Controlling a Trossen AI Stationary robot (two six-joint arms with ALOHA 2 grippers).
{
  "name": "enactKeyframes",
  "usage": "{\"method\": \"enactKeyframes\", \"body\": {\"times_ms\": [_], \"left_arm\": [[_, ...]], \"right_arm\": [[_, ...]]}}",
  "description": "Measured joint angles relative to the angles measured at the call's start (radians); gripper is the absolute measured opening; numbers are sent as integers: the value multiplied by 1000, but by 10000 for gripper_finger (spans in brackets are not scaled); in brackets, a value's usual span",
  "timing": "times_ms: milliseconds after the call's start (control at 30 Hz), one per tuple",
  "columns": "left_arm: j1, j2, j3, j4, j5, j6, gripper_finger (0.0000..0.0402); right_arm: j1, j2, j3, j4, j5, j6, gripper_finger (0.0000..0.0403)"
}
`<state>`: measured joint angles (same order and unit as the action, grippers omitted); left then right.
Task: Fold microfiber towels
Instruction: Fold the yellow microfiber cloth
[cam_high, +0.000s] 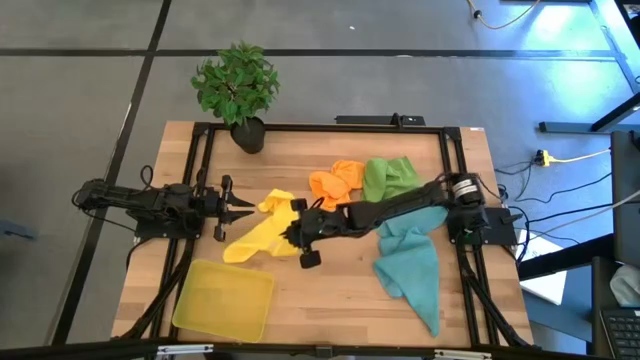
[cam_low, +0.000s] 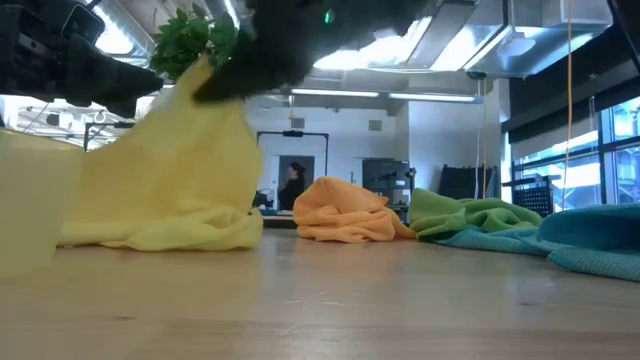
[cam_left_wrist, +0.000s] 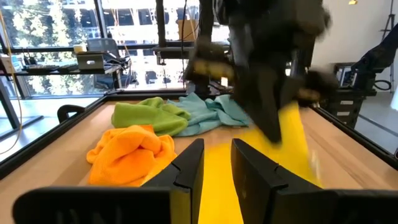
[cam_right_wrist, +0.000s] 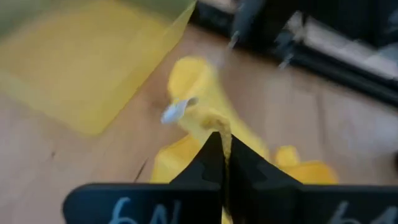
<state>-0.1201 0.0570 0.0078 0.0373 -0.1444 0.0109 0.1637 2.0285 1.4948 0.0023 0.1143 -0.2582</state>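
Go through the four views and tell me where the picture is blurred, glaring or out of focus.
High view: sharp, with glare on the floor at the upper right. Low view: the yellow towel and the dark arm above it are soft, ceiling lights glare, the orange towel is crisper. Left wrist view: the right gripper is motion-smeared, windows bright. Right wrist view: the yellow tray and towel are blurred, only its own shut fingers fairly sharp.

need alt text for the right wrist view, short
The right gripper has its dark fingers shut on a fold of the yellow towel, lifting it above the wooden table. A yellow plastic tray lies beyond.
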Motion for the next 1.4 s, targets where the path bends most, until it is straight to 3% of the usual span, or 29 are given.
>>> {"method": "enactKeyframes", "body": {"times_ms": [133,400,633,1133,1400], "left_arm": [[0,0,0,0,0,0,73],[0,0,0,0,0,0,73],[0,0,0,-1,0,0,73],[0,0,0,0,0,0,73],[0,0,0,40,0,-9,73]], "right_arm": [[-5,-121,-81,37,0,14,2],[-31,-413,-462,326,-32,114,1],[-29,-532,-671,444,-32,157,1],[-91,-541,-661,437,-33,147,1],[-179,-541,-661,392,-139,147,1]]}}
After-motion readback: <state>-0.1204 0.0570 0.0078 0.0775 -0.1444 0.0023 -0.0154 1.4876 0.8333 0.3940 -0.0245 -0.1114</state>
